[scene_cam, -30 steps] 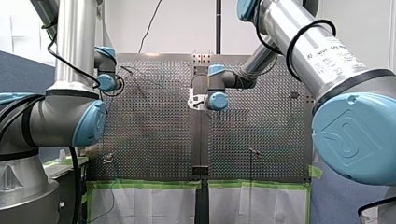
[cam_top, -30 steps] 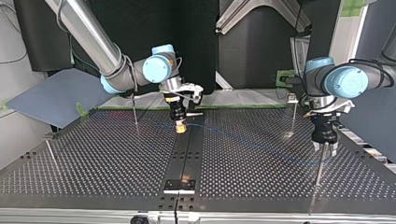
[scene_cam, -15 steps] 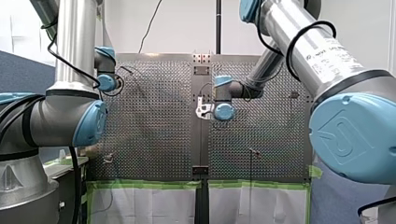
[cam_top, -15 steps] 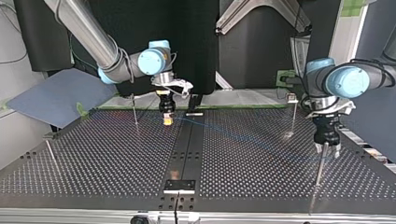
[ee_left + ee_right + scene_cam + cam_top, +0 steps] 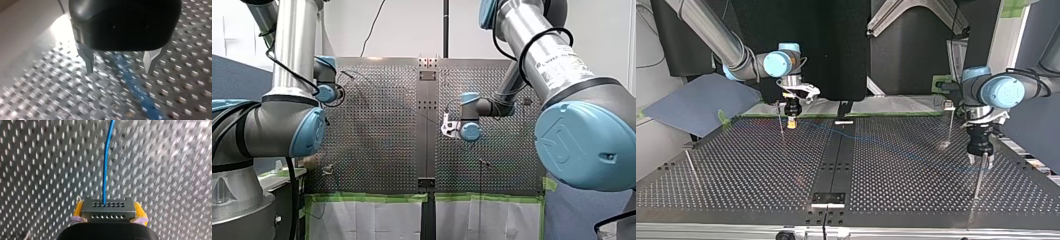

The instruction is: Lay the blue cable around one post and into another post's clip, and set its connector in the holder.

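My right gripper hangs low over the perforated table at the top view's far left, beside a thin post. In the right wrist view its yellow pads are shut on the grey connector. The blue cable runs straight ahead from the connector. In the top view the cable trails across the table toward my left gripper. That gripper is open, and its metal fingers straddle the cable lying on the table beneath them.
A post with a clip on top stands near my left gripper, and another post stands just in front of it. A fourth post is at the top view's left edge. A small holder sits on the centre strip's far end.
My right gripper has carried the connector toward the top view's left and far edge, drawing the cable along. My left gripper has hardly moved.
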You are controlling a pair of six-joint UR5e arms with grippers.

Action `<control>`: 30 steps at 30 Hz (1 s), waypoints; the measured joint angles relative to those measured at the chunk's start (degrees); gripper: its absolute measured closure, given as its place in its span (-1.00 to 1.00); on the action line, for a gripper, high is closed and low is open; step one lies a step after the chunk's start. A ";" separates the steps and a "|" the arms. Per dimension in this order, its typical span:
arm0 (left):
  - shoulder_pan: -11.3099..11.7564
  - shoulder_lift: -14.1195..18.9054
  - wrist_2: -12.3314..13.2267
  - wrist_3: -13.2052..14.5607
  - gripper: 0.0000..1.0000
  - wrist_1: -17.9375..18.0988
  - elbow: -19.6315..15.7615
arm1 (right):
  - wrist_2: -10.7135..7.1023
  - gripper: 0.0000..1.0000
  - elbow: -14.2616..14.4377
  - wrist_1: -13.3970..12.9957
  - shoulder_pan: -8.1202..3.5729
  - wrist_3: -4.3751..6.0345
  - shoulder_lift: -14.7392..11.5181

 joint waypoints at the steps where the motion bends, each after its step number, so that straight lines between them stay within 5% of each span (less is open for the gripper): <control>1: -0.03 -0.60 0.06 0.03 -0.97 0.06 0.13 | -0.03 1.00 0.54 -0.55 -0.54 0.13 0.00; 10: -0.17 -1.85 0.22 -1.33 -0.97 -0.31 2.03 | -1.17 1.00 5.00 -4.73 -5.00 1.33 0.00; 20: -0.51 -1.90 0.34 -1.98 -0.97 0.10 2.42 | -0.16 1.00 9.90 -6.89 -9.79 -0.61 -0.02; 30: -0.78 -1.90 0.36 -2.02 -0.97 0.12 2.48 | 1.87 1.00 14.94 -8.08 -11.68 -1.54 -0.02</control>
